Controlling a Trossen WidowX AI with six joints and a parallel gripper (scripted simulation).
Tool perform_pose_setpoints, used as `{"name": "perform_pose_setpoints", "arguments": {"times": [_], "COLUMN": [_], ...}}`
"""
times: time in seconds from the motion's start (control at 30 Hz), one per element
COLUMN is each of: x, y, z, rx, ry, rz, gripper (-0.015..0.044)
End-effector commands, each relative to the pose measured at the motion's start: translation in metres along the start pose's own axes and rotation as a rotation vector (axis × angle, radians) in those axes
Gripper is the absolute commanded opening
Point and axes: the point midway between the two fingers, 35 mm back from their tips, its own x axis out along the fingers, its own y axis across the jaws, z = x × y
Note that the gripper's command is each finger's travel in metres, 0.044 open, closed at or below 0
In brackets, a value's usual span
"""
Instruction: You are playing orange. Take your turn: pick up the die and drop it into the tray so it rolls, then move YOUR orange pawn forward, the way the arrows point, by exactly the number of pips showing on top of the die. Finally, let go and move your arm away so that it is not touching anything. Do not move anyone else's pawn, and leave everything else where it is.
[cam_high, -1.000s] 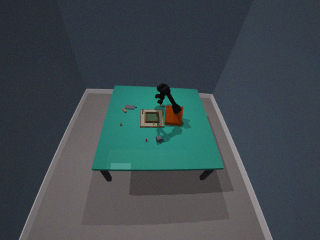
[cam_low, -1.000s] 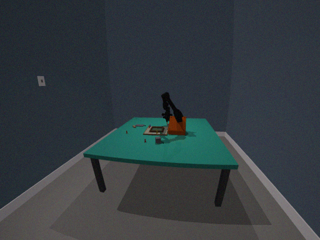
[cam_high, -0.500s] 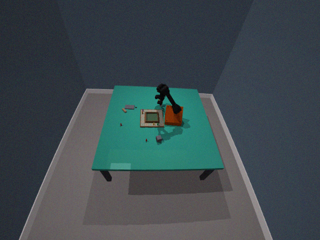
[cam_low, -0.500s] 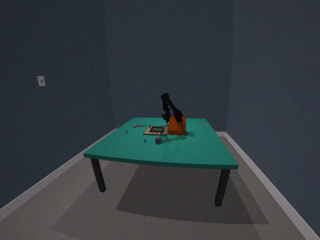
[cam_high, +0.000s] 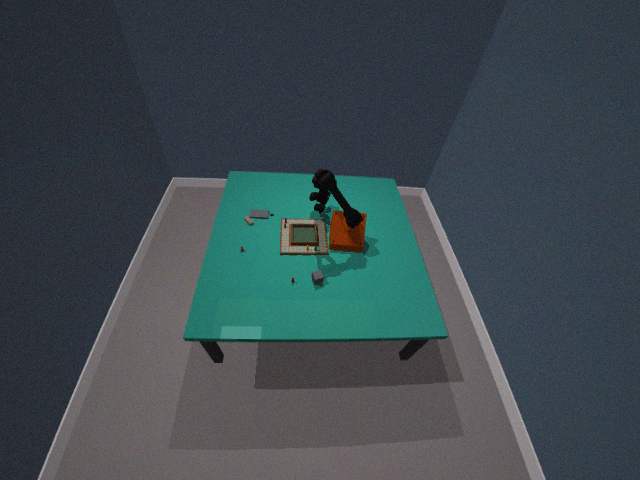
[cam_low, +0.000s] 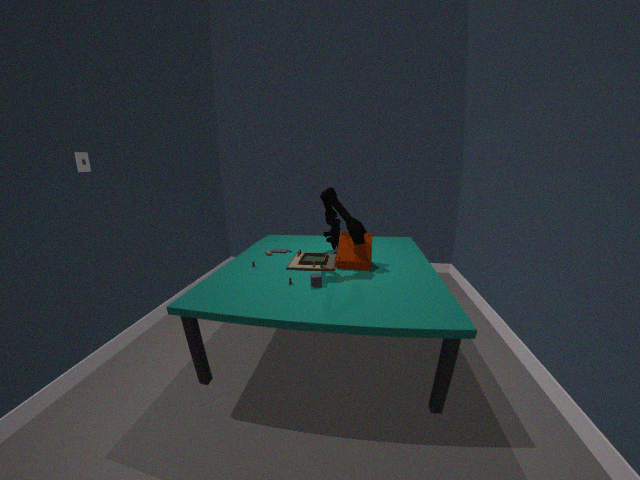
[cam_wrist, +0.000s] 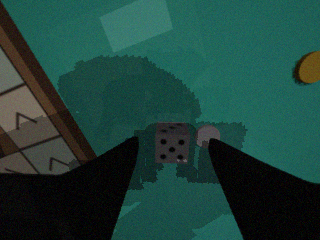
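The die (cam_wrist: 172, 142) lies on the table, a face with several pips towards the wrist camera. My gripper (cam_high: 319, 208) (cam_low: 334, 248) (cam_wrist: 173, 142) is open above it, the die between the fingertips in the wrist view and not gripped. The die is hidden in the top and exterior views. The orange pawn (cam_high: 284, 225) (cam_low: 298, 254) stands at the board's back left corner, beside the purple pawn (cam_high: 285, 220) (cam_low: 299, 251). The board (cam_high: 284, 243) (cam_wrist: 30, 107) has arrows on its squares. The green-floored tray (cam_high: 303, 235) (cam_low: 313, 258) sits in its middle; I see no die in it.
A pale disc (cam_wrist: 207, 135) lies beside the die, close to the right fingertip. A yellow round thing (cam_wrist: 310, 68) lies further right. Yellow (cam_high: 307, 248) and green (cam_high: 315, 249) pawns stand on the board's front side. A grey cube (cam_high: 317, 276) and red pawn (cam_high: 292, 280) stand in front.
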Motion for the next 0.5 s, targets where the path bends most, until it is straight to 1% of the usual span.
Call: {"name": "perform_pose_setpoints", "arguments": {"times": [0.0,0.03,0.27,0.47], "x": [0.0091,0.0094,0.0094,0.0094], "y": [0.0014,0.0014,0.0014,0.0014], "z": [-0.0023,-0.0023,-0.0023,-0.0023], "rx": [0.008,0.008,0.008,0.008], "ry": [0.007,0.007,0.007,0.007], "rz": [0.008,0.008,0.008,0.008], "gripper": [0.0275,0.0275,0.0091,0.0051]}}
